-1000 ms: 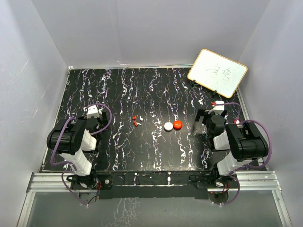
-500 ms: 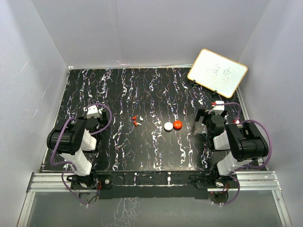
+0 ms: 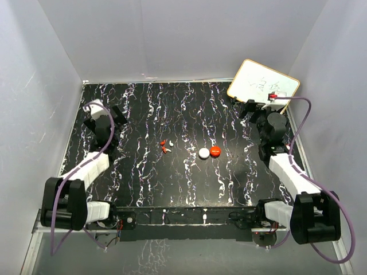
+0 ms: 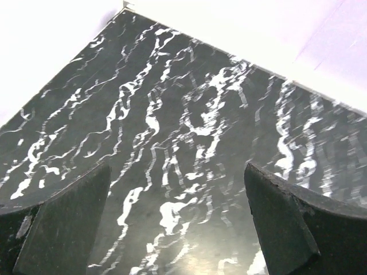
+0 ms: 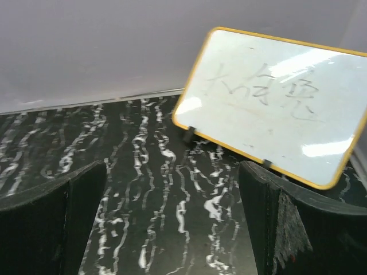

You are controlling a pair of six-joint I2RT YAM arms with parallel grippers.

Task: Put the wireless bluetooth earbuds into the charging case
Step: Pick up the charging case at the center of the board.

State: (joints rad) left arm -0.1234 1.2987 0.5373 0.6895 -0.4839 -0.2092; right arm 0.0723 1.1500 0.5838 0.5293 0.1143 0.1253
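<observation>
The left gripper (image 3: 104,117) hangs over the far left part of the worktop (image 3: 143,183). Its fingers (image 4: 69,223) are spread wide with nothing between them. Its own camera looks toward the far left corner and shows only marbled surface and wall.

The wireless bluetooth earbuds (image 3: 166,146) lie left of centre, to the right of those fingers and nearer the bases, well apart from them. They form a tight cluster of two red pieces with one white piece (image 3: 171,142) just beside them. They are too small in the overhead view to read the long axis of any piece or which way it lies.

Just right of centre sit a white disc (image 3: 203,153) and a red disc (image 3: 214,151), touching or nearly so. These are probably the charging case parts, though whether they are open cannot be made out.

The right gripper (image 3: 258,112) is at the far right, also released and holding nothing. Its camera faces the whiteboard (image 5: 275,103) that leans against the wall.

The left arm looks nearer the earbuds and the right arm nearer the discs. Neither wrist view shows an earbud or a disc, so any approach rests on the overhead view alone.
</observation>
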